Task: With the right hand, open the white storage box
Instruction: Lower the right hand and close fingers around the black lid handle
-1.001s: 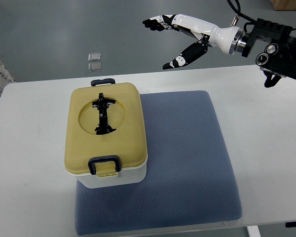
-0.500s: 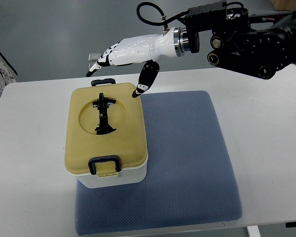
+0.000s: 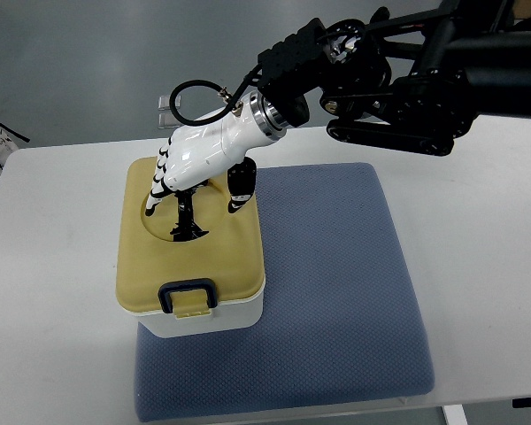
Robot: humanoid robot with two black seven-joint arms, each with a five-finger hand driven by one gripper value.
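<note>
— White storage box (image 3: pixel 191 266) — where is it?
— On the blue textured mat (image 3: pixel 327 292) on the white tabletop (image 3: pixel 53 292), its smooth yellow lid (image 3: pixel 221 257) closed.
— What changed?
— The right hand (image 3: pixel 195 168) has come down from behind the box — fingers spread, holding nothing, over the lid's round recess and black handle (image 3: pixel 186 221).

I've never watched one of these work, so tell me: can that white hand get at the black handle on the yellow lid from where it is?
Probably yes. The right hand hangs over the yellow lid, fingers spread, just above the black handle in the round recess. Nothing lies between them, though whether they already touch is unclear.
</note>
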